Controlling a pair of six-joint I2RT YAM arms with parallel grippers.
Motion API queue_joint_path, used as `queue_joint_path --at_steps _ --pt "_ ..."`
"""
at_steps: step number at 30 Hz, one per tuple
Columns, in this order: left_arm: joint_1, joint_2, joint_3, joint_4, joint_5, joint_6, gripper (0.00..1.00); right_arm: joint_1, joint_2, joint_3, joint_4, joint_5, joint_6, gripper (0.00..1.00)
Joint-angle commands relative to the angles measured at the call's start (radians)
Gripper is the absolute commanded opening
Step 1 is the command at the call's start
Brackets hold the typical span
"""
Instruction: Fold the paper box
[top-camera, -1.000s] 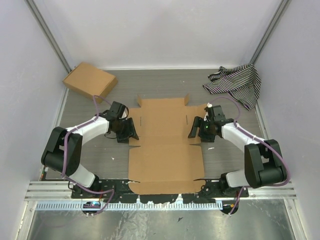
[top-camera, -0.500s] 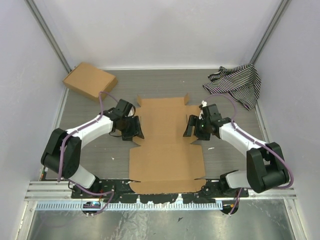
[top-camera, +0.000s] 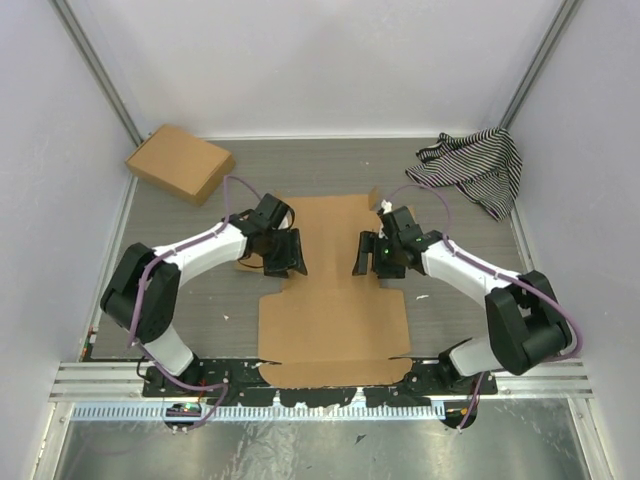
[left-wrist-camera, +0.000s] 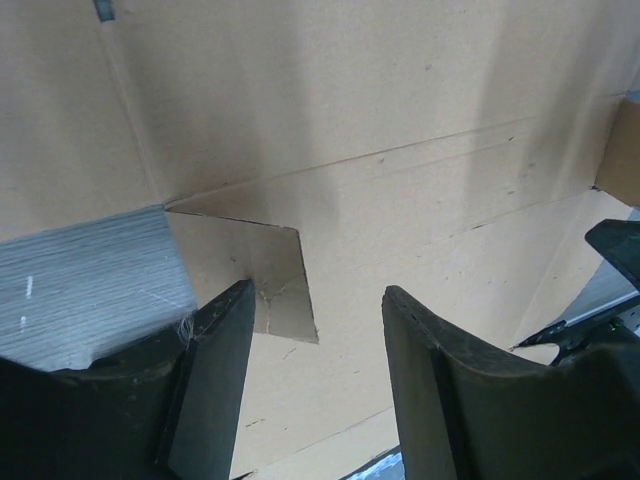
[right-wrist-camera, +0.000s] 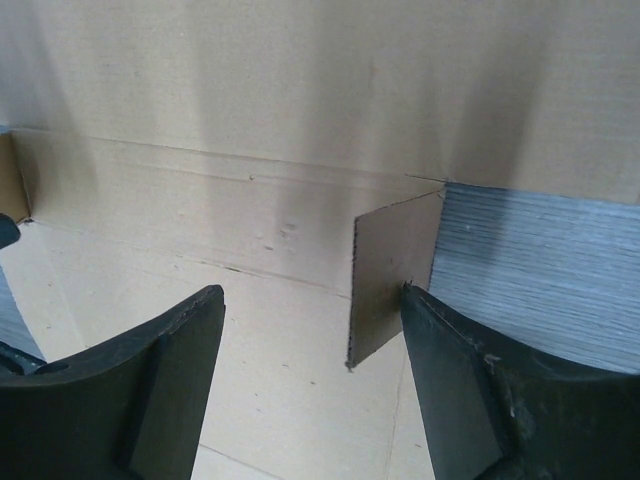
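The paper box (top-camera: 330, 300) is a brown cardboard sheet lying on the table between the arms. Its far half looks narrower, with the side flaps raised inward. My left gripper (top-camera: 290, 252) presses against the left side flap, jaws open. My right gripper (top-camera: 365, 255) mirrors it on the right, also open. In the left wrist view the open gripper (left-wrist-camera: 318, 290) faces the cardboard, with a small corner tab (left-wrist-camera: 270, 280) by the left finger. In the right wrist view the open gripper (right-wrist-camera: 309, 292) faces a standing tab (right-wrist-camera: 385, 280) that touches the right finger's tip.
A formed brown cardboard box (top-camera: 180, 163) sits at the back left. A striped cloth (top-camera: 475, 168) lies at the back right. White walls enclose the table on three sides, and a metal rail (top-camera: 320, 385) runs along the near edge.
Both grippers have moved inward toward the sheet's middle and slightly farther back. The far side flaps, flat before, now stand pushed up and in.
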Motion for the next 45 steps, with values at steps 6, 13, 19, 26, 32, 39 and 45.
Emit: queue_joint_path --at_steps 6,13,19,26,32,39,45 --pt "-0.042 0.090 0.059 0.027 -0.013 -0.009 0.60 0.082 0.105 0.062 0.056 0.069 0.025 0.76" --pt "-0.047 0.169 0.087 0.026 -0.014 -0.006 0.60 0.108 0.190 0.072 0.079 0.076 0.032 0.76" --pt "-0.047 0.204 0.126 -0.036 -0.042 0.010 0.59 0.113 0.218 0.106 0.060 0.085 0.027 0.76" --pt "-0.032 0.179 0.346 -0.244 -0.199 0.101 0.60 0.112 0.152 0.278 -0.095 0.238 -0.020 0.75" --pt "0.065 0.293 0.732 -0.468 -0.338 0.191 0.60 0.092 0.127 0.421 -0.204 0.400 -0.048 0.79" --pt "0.178 0.533 1.093 -0.600 -0.410 0.215 0.59 -0.008 0.092 0.428 -0.208 0.326 -0.078 0.79" --pt "0.225 0.736 1.318 -0.673 -0.378 0.213 0.55 -0.074 0.058 0.402 -0.205 0.274 -0.107 0.79"
